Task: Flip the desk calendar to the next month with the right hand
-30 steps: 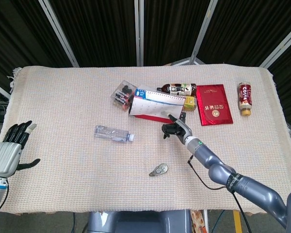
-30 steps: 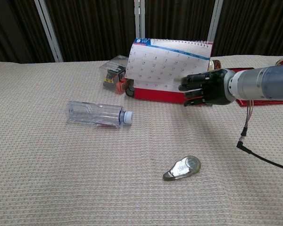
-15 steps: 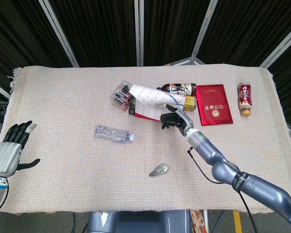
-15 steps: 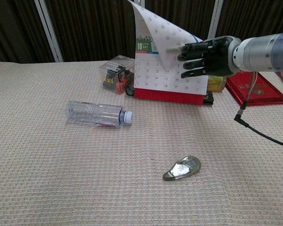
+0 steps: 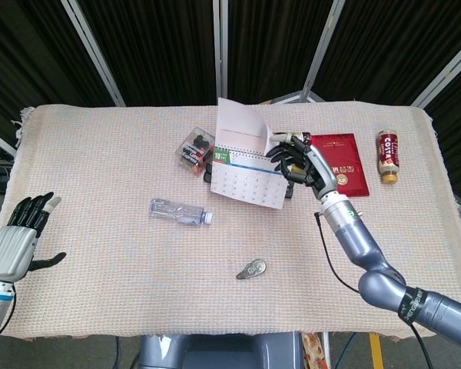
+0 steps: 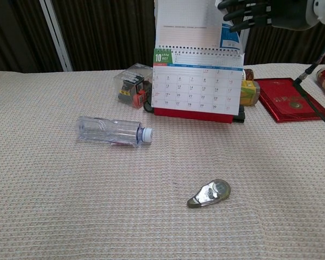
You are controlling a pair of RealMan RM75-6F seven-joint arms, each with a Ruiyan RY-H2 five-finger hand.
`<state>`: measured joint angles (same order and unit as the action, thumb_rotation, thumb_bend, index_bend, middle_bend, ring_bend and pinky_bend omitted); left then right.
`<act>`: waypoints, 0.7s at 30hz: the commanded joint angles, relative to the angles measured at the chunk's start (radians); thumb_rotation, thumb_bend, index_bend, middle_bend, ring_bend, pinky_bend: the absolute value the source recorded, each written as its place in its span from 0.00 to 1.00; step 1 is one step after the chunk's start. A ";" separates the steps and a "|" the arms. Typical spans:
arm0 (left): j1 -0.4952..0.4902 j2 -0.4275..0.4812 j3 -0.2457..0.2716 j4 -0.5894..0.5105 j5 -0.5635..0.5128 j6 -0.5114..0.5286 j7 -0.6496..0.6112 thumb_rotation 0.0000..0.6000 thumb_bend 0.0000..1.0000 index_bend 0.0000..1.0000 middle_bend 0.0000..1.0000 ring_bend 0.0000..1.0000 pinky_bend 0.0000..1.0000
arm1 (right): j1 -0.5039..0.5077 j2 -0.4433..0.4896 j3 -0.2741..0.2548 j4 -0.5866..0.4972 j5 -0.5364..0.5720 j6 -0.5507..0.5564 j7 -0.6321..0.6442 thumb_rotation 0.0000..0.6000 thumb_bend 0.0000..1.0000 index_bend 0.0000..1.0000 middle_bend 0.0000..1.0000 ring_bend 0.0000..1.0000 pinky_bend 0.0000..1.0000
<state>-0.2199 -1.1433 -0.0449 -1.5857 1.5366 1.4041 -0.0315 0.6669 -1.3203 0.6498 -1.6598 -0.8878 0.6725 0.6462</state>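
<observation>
The desk calendar (image 5: 246, 187) (image 6: 197, 84) stands upright at the table's middle back, its front sheet showing month 10. One sheet (image 5: 242, 123) (image 6: 188, 21) is lifted straight up above the spiral binding. My right hand (image 5: 296, 157) (image 6: 254, 12) is raised at that sheet's upper right edge and holds it there with curled fingers. My left hand (image 5: 19, 231) hangs off the table's near left corner, fingers spread, holding nothing; it does not show in the chest view.
A clear plastic bottle (image 5: 180, 212) (image 6: 112, 131) lies left of the calendar. A small tape dispenser (image 5: 251, 268) (image 6: 209, 194) sits nearer the front. A clear box (image 5: 196, 150) (image 6: 132, 85), a red booklet (image 5: 339, 165) (image 6: 290, 99) and a coffee bottle (image 5: 388, 156) flank the calendar.
My right hand rose and moved back, carrying the sheet from a forward curl to standing straight up above the binding. The month 10 sheet is now fully exposed. The left hand stayed put.
</observation>
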 commanded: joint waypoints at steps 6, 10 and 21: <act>-0.003 -0.003 -0.002 0.004 -0.007 -0.007 0.001 1.00 0.04 0.00 0.00 0.00 0.00 | 0.055 0.005 -0.048 0.051 0.038 0.036 -0.108 1.00 0.54 0.26 0.34 0.28 0.31; -0.004 -0.004 -0.003 0.005 -0.010 -0.008 0.002 1.00 0.04 0.00 0.00 0.00 0.00 | 0.078 -0.007 -0.067 0.098 0.016 0.017 -0.122 1.00 0.51 0.21 0.24 0.16 0.18; -0.007 -0.004 -0.001 0.005 -0.014 -0.018 0.002 1.00 0.04 0.00 0.00 0.00 0.00 | 0.128 -0.027 -0.195 0.261 -0.082 -0.052 -0.233 1.00 0.26 0.01 0.10 0.00 0.02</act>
<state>-0.2269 -1.1478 -0.0458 -1.5801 1.5220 1.3857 -0.0296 0.7853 -1.3422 0.4776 -1.4214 -0.9568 0.6448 0.4190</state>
